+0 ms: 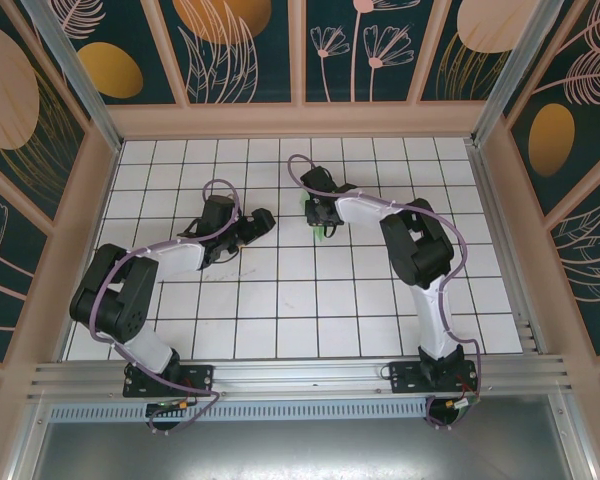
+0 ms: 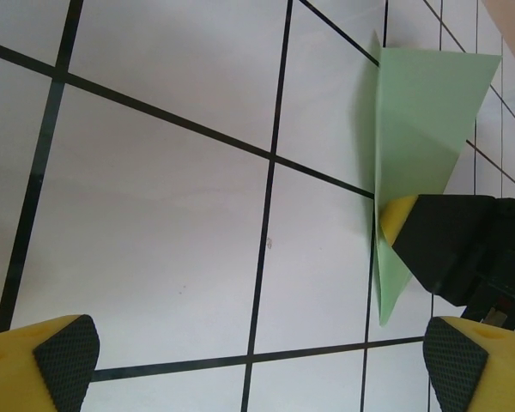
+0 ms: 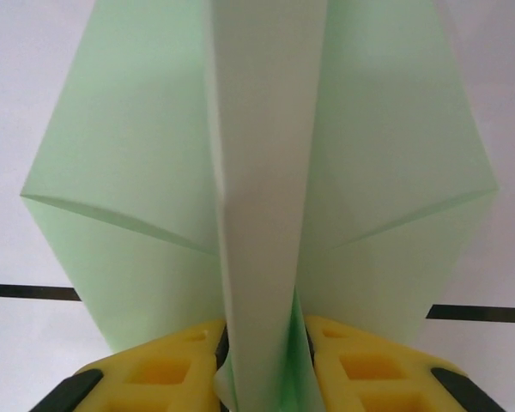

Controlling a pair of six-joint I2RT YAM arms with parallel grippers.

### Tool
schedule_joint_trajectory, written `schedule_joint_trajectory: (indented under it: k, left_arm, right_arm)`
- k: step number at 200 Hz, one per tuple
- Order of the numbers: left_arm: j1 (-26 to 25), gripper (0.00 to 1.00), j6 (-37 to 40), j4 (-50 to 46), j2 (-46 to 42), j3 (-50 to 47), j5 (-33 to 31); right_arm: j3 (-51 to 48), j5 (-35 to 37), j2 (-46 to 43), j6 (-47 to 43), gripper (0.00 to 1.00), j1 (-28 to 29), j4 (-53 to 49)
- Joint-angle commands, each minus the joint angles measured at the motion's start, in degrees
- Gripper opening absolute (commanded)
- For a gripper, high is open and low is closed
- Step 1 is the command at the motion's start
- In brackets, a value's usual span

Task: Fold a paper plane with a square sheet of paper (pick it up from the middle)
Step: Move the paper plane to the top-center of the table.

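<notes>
The pale mint-green paper, folded into a paper plane (image 3: 266, 154) with a raised centre fold and two wings, stands pinched by its centre fold in my right gripper (image 3: 262, 378), which is shut on it. From above, the right gripper (image 1: 322, 216) is over the middle of the table and a bit of green paper plane (image 1: 326, 231) shows beneath it. My left gripper (image 1: 264, 219) sits about one tile to its left, open and holding nothing. In the left wrist view the paper plane (image 2: 421, 112) rises at the right, with one yellow right fingertip (image 2: 396, 216) on it.
The white grid-tile table (image 1: 280, 300) is walled by a wooden frame with patterned panels. A metal rail (image 1: 300, 375) runs along the near edge by the arm bases. Bare tiles (image 2: 172, 215) lie under the left gripper.
</notes>
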Motion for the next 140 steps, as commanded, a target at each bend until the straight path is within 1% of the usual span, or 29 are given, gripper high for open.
schedule_joint_trajectory:
  k: [1, 30, 51, 71, 94, 121, 129, 134, 136, 140]
  left_arm:
    - [0.42, 0.99, 1.36, -1.31, -1.20, -0.03, -1.00]
    - [0.42, 0.99, 2.92, -3.35, -1.96, 1.68, -2.76]
    - [0.60, 0.98, 4.78, -6.10, -3.41, 4.20, -6.01]
    - [0.84, 0.98, 6.78, -8.98, -5.55, 6.91, -10.89]
    - [0.94, 0.98, 10.12, -11.83, -8.38, 9.68, -19.18]
    - [1.02, 0.98, 15.26, -12.50, -11.97, 10.56, -30.08]
    - [1.11, 0.99, 16.75, -11.92, -13.36, 9.89, -33.79]
    - [1.19, 0.99, 17.67, -11.41, -14.34, 9.29, -36.30]
    - [1.16, 0.99, 18.01, -11.11, -14.81, 9.00, -37.21]
    - [1.28, 0.99, 18.83, -10.51, -15.64, 8.23, -39.26]
  right_arm:
    - [1.55, 0.05, 0.91, 0.34, 0.32, 0.11, -2.02]
    - [2.90, 1.41, -2.88, 1.15, 0.40, 0.13, -3.02]
    - [2.40, 2.03, -8.33, 2.51, 0.52, 0.19, -2.40]
    - [0.09, 2.89, -14.53, 3.75, 0.62, 0.13, -0.44]
    - [-3.36, 6.82, -21.93, 4.90, 0.70, -0.52, 2.04]
    - [-9.42, 14.98, -30.90, 5.05, 0.75, -2.77, 5.49]
    - [-11.86, 17.70, -33.91, 4.67, 0.80, -2.95, 7.01]
    - [-13.64, 19.64, -35.97, 4.44, 0.85, -2.90, 8.03]
    - [-14.31, 20.32, -36.70, 4.36, 0.88, -4.23, 8.45]
    - [-15.79, 21.82, -38.26, 4.15, 0.91, -5.09, 9.27]
